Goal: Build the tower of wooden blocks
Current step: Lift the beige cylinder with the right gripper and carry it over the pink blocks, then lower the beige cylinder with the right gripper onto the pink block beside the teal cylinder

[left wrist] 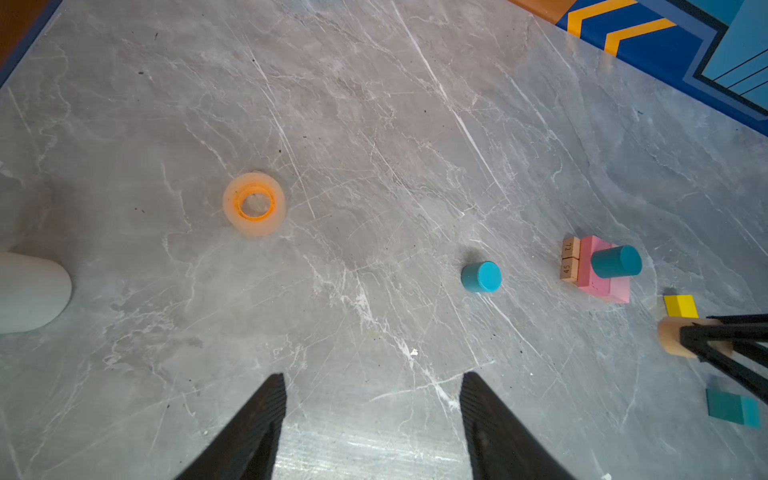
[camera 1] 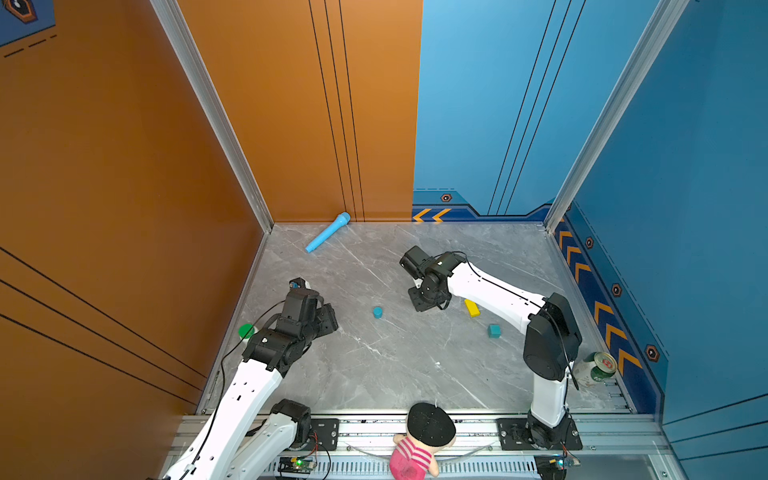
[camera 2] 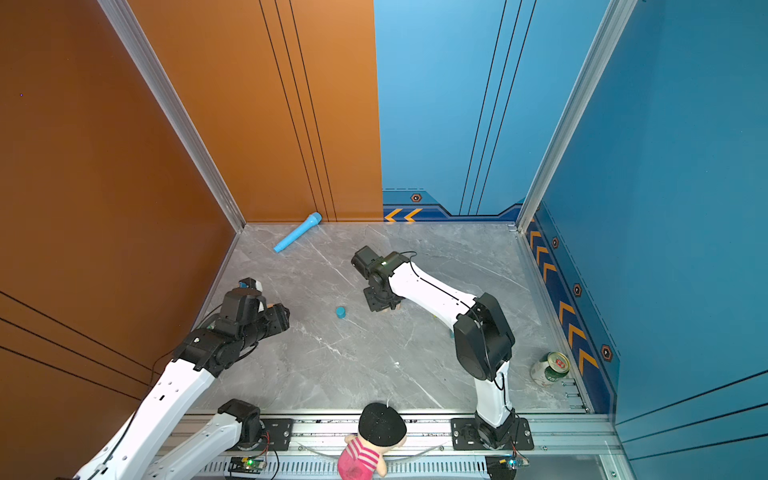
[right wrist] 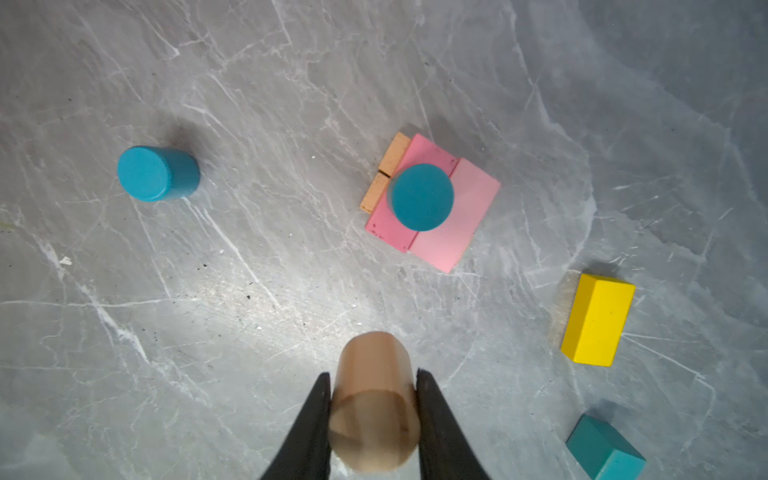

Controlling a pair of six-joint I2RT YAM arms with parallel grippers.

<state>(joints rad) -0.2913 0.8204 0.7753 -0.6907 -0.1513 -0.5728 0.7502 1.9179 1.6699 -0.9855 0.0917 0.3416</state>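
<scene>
Pinching tan cylinder (right wrist: pixel 374 399) in right gripper (right wrist: pixel 372 374), jaws clamped on its curved sides. Held near tower (right wrist: pixel 432 203), short of it, not touching.

Tower makeup:
- two pink bars (right wrist: pixel 461 224) flat on bench (right wrist: pixel 249 311), side by side, touching
- two short tan blocks (right wrist: pixel 388 170) end to end against the outer long edge of one pink bar
- blue cylinder (right wrist: pixel 422 195) upright on top, straddling the seam between the pink bars, more on the darker one

In both top views, tower mostly hidden under right wrist.

Loose pieces, all on bench:
- spare blue cylinder (right wrist: pixel 156 173) upright, well apart from tower, on the tan-block side
- yellow bar (right wrist: pixel 596 320) flat, near tower on the opposite side, not touching
- teal cube (right wrist: pixel 604 453) beyond yellow bar, farther from tower

Left gripper (left wrist: pixel 372 375): jaws spread wide, nothing between them, only bare bench underneath. Well apart from tower, past the spare blue cylinder.

Clutter, all well apart from tower:
- translucent tape roll (left wrist: pixel 254 203) with orange core, lying flat, farther out than the spare blue cylinder
- white bottle (left wrist: pixel 31 286) farther out again, by the left arm
- toy microphone (camera 1: pixel 327 233) lying at the back wall
- drink can (camera 1: pixel 597 369) upright at the right arm's edge of the bench
- doll (camera 1: pixel 419 440) on the front rail
</scene>
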